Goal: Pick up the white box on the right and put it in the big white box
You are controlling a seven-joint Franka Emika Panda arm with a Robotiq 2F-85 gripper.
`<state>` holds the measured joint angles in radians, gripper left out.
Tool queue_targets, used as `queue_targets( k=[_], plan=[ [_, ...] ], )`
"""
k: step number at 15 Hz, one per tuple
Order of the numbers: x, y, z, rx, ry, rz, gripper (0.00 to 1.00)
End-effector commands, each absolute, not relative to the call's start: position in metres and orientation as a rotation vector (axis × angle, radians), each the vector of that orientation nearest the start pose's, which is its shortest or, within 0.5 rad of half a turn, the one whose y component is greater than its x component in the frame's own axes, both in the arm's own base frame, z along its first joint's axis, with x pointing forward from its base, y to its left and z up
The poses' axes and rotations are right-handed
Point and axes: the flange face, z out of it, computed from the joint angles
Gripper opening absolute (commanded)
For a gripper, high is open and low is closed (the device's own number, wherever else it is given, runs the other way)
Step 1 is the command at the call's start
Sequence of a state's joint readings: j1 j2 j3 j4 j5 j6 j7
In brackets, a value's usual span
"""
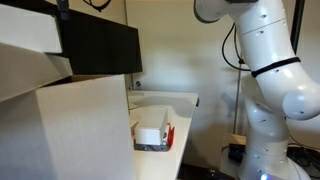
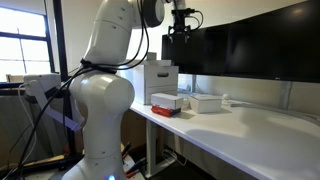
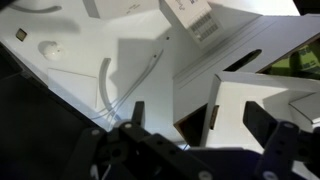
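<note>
Jaws hang open and empty, high above the surface (image 2: 262,128). The small box (image 2: 205,102) lies well below and ahead of them, and the big box (image 2: 160,80) is almost directly beneath.

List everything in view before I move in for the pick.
big white box: one, white, upright at the desk's end.
small box: one, white over red, next to the big white box.
flat box: one, white, beside the small box.
cable: one, white, lying on the desk.
screens: count unclear, black, behind the desk.
desk: one, white.
arm: one, white, beside the desk.
gripper: one, black, open, raised above the boxes.
</note>
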<state>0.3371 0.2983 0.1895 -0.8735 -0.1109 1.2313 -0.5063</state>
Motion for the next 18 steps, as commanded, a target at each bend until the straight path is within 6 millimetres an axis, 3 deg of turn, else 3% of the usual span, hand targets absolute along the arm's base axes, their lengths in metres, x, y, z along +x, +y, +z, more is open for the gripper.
queue_targets(
  k=[1, 5, 10, 18],
  plan=[
    [0.521, 0.219, 0.738, -2.926, -1.349, -0.149, 1.0],
    [0.522, 0.179, 0.725, -3.014, -1.159, -0.178, 1.0],
    [0.508, 0.139, 0.692, -3.09, -0.934, -0.106, 1.0],
    [0.466, 0.107, 0.613, -3.149, -0.614, -0.005, 1.0]
  ],
)
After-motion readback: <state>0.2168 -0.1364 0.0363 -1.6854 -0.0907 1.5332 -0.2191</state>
